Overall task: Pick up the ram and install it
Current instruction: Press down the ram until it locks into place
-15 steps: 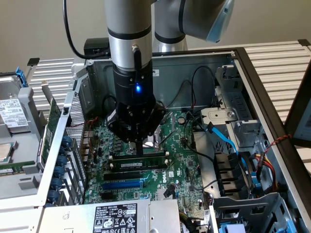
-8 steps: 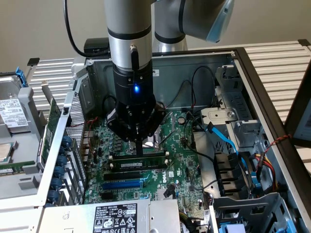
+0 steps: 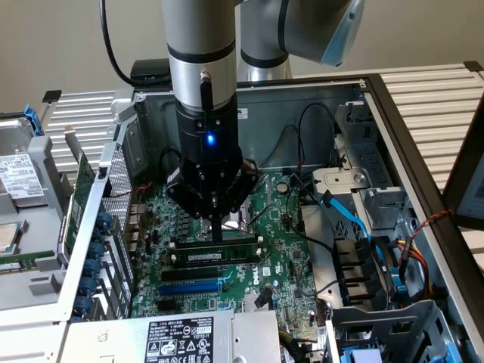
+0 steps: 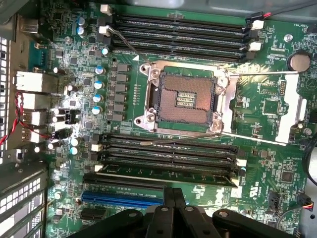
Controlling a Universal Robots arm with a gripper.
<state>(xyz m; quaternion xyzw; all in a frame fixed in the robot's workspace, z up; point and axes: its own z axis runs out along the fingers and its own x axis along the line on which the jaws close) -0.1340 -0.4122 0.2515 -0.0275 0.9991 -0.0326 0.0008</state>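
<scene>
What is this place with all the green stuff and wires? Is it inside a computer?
Yes, probably an open computer case on a workbench. You can see the green motherboard, the empty chip socket, long black memory slots, and a robot gripper reaching in.

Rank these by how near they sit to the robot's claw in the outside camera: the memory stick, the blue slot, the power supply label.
Gripper.
1. The ram, seated just under the gripper.
2. Blue slot, one step toward the camera.
3. Power supply label, at the case's near edge.
</scene>
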